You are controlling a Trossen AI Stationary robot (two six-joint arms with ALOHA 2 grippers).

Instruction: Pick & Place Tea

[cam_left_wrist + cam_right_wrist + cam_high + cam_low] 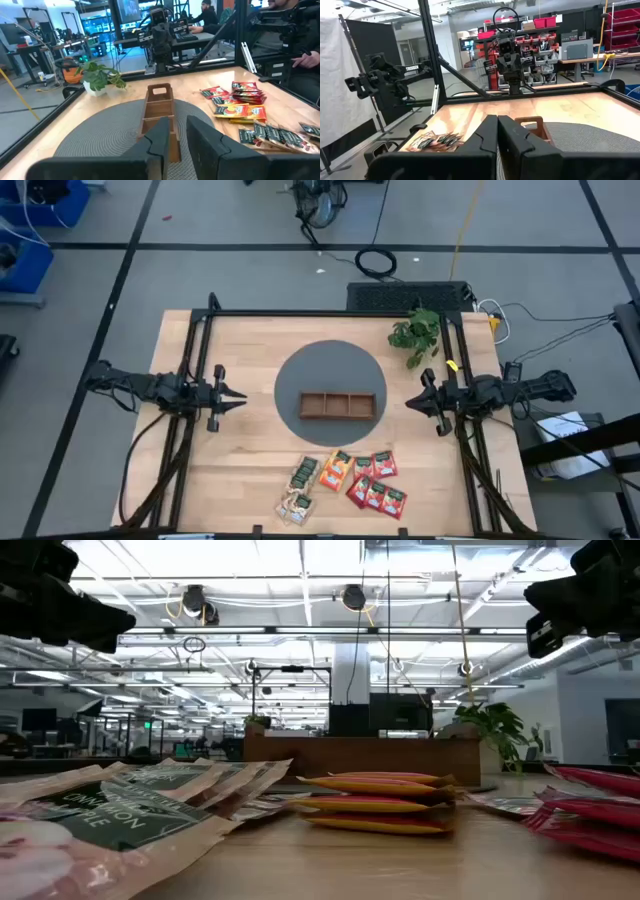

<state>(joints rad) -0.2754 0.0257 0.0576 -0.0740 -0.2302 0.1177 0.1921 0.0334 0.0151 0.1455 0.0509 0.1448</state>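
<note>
The tea lies in a loose cluster near the table's near edge. There are pale green-white packets (302,488), orange ones (337,470) and red ones (376,488), all flat on the wood; the orange packets (375,802) lie stacked. A brown wooden three-compartment tray (338,405) rests on a round grey mat (290,375) at the centre. My left gripper (237,393) hovers left of the mat, slightly open and holding nothing. My right gripper (411,402) hovers right of the mat, shut and holding nothing. Both point level at the tray (159,102).
A green leafy plant (417,332) stands at the far right of the table. Black frame rails (200,360) run along the left, right and far edges. Bare wood lies between mat and tea. People sit beyond the table in the left wrist view.
</note>
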